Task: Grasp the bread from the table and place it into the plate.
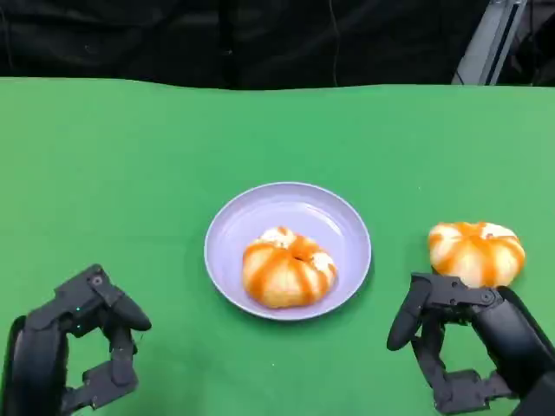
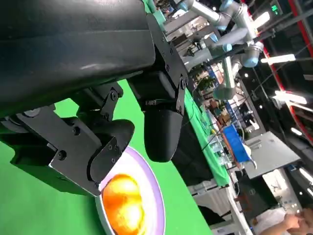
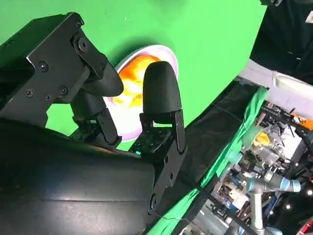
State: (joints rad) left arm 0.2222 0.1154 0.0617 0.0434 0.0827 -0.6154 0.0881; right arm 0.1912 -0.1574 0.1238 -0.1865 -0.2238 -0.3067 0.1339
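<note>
Bread (image 1: 476, 252) sits on the green table (image 1: 130, 173) at frame right, just above the right hand (image 1: 460, 347), whose fingers are nearly closed and empty. Purple plate (image 1: 347, 230), centre frame, already holds one bun (image 1: 287, 268). Left hand (image 1: 82, 351) at lower left, also nearly closed and empty, is well apart; right hand is nearer.

No readable text — no labels, brands or numbers.

Plate (image 1: 227, 227): smooth lilac plastic, slight sheen. Breads (image 1: 287, 268) (image 1: 476, 252): glossy orange glaze. Table (image 1: 130, 173): matt green cloth. Hands (image 1: 91, 347) (image 1: 460, 347): matt black plastic.
</note>
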